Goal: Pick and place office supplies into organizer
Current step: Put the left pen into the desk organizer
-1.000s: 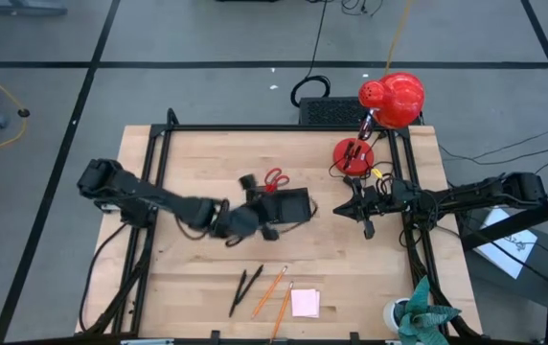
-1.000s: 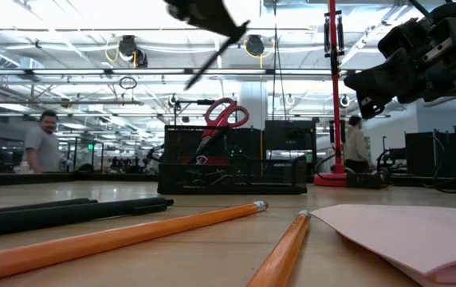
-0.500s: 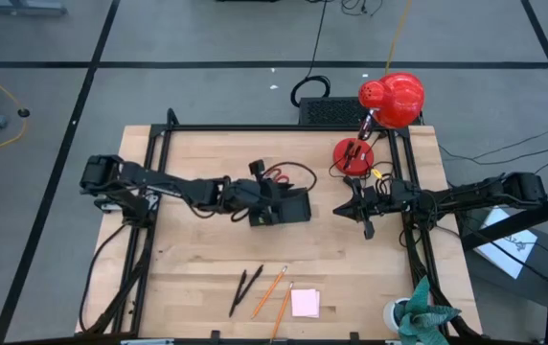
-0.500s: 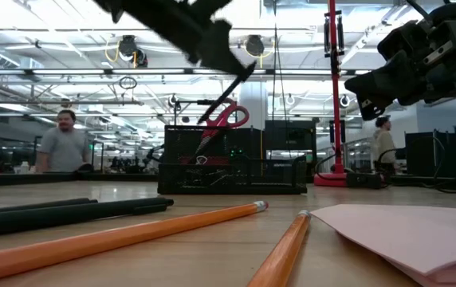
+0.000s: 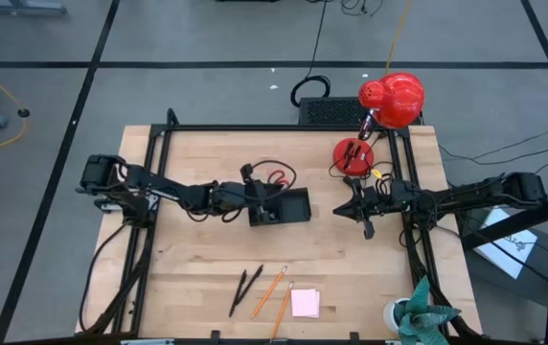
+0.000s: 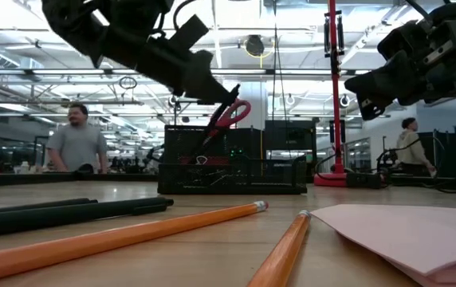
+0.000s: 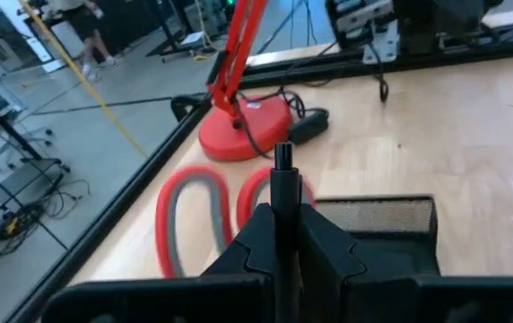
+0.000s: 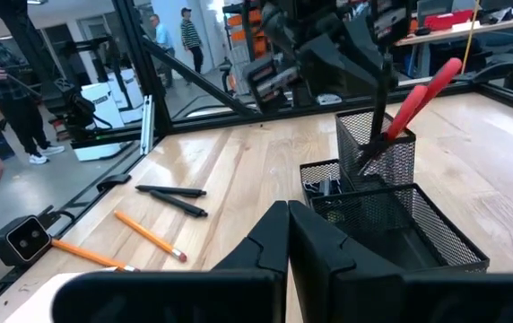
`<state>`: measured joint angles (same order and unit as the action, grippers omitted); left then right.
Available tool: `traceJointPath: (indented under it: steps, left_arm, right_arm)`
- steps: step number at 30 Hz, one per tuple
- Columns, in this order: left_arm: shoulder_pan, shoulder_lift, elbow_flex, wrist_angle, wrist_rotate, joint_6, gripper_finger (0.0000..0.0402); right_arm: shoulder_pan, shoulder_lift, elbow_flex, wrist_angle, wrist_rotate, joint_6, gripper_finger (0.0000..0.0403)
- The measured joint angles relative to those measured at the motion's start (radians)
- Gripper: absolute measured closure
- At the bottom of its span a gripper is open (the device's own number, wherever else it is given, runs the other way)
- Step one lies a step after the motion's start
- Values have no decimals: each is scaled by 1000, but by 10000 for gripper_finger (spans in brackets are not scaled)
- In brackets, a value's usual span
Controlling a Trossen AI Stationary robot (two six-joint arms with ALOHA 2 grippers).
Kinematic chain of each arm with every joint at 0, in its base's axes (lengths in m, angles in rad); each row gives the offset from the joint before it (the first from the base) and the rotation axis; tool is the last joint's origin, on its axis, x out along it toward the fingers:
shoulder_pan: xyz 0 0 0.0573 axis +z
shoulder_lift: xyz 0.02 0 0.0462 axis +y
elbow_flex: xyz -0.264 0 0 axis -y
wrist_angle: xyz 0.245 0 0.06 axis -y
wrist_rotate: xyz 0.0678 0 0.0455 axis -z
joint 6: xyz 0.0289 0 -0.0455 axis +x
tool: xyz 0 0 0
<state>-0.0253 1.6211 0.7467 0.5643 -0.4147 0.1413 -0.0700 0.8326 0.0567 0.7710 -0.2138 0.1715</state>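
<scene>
Left gripper (image 5: 251, 191) has swung over the black mesh organizer (image 5: 291, 205), clenched on a thin black pen (image 7: 282, 193) above the tall section beside the red-handled scissors (image 6: 226, 116). Drop looks imminent. Right gripper (image 5: 362, 205) parked right, clenched empty.

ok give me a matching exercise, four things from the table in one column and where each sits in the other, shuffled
Things:
1. red-handled scissors
2. pink sticky-note pad
3. black pen
4. orange pencils

Places:
A. flat on the table near the front edge, right of the pencils
B. gripped in the left hand above the organizer
C. standing in the organizer's taller section
D. flat on the table between the black pens and the pad

Pairs: 1-C, 2-A, 3-B, 4-D
</scene>
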Motion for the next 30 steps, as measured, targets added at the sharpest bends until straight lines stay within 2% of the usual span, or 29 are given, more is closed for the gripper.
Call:
traceJointPath:
  steps: [6, 12, 30]
  left_arm:
    - [5, 0, -65, 88, -14, -19, 376]
    - [5, 0, -82, 96, -13, -30, 376]
    - [5, 0, -84, -18, -30, -190, 370]
  right_arm:
    - [0, 0, 0, 3, 0, 16, 399]
    - [0, 0, 0, 3, 0, 18, 399]
    - [0, 0, 0, 13, 0, 18, 399]
